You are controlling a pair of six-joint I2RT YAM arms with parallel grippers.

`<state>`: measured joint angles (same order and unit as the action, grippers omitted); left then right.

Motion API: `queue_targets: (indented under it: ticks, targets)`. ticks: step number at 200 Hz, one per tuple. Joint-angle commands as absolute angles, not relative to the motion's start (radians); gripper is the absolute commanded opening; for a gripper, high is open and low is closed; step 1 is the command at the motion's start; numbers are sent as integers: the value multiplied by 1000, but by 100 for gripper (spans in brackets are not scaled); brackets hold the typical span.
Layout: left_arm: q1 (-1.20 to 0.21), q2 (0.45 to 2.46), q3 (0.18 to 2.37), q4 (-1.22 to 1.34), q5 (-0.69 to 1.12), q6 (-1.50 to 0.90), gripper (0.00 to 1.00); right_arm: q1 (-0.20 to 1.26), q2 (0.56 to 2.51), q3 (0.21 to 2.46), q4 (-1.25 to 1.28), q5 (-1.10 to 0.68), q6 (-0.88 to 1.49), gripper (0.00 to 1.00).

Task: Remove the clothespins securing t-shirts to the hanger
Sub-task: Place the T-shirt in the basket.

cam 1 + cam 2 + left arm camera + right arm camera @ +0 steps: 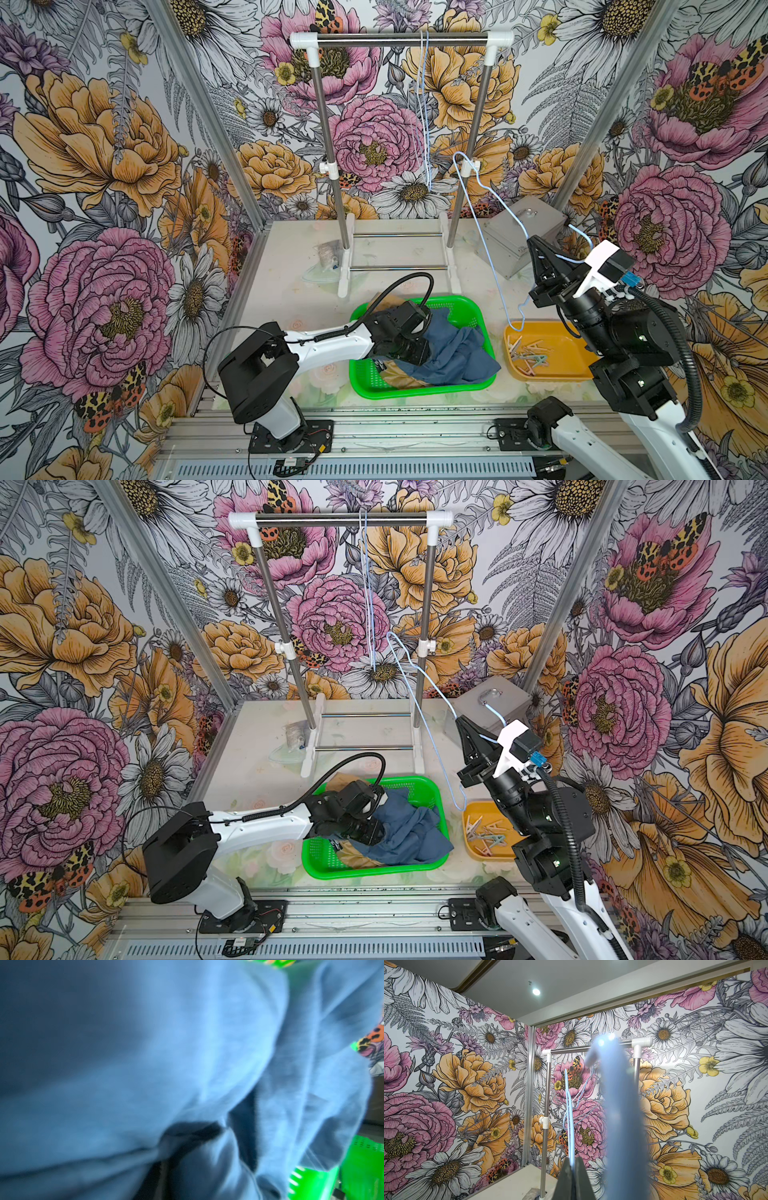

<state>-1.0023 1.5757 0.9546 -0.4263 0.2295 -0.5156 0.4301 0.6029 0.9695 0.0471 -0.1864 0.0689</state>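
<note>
- On a tabletop (291, 257) walled in floral print, the left gripper (411, 351) is pressed down into a heap of t-shirts (453, 357) in a green basket (415, 392). Its jaws are hidden under the wrist and cloth, so it is impossible to tell whether they are parted or clenched.
- The left wrist view shows only blurred folds of the slate-blue shirt (187, 1064) and a strip of basket wall.
- A tan shirt (399, 380) shows beneath the blue one at the basket's near edge.
- The right gripper (536, 243) is raised beside a grey box (519, 237), jaws clamped on a bare, pale-blue wire hanger (458, 154). In the right wrist view the wire runs between the closed fingers (581, 1178).
- The hanger's lower end hangs near the rim of a yellow tray (552, 376).
- The clothespins (534, 353) lie loose in that tray, just beside the basket.
- More wire hangers (424, 124) hang from the bar of the rack (399, 38) at the back.
</note>
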Motion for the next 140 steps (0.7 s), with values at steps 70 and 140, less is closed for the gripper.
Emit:
queue_targets:
  ticks: [70, 140]
  targets:
    - [-1087, 1562, 1256, -951, -55, -456, 70, 416, 557, 957, 2, -154, 24, 0]
    - [-1057, 1440, 1372, -947, -44, -359, 77, 406, 552, 948, -27, -126, 23, 0]
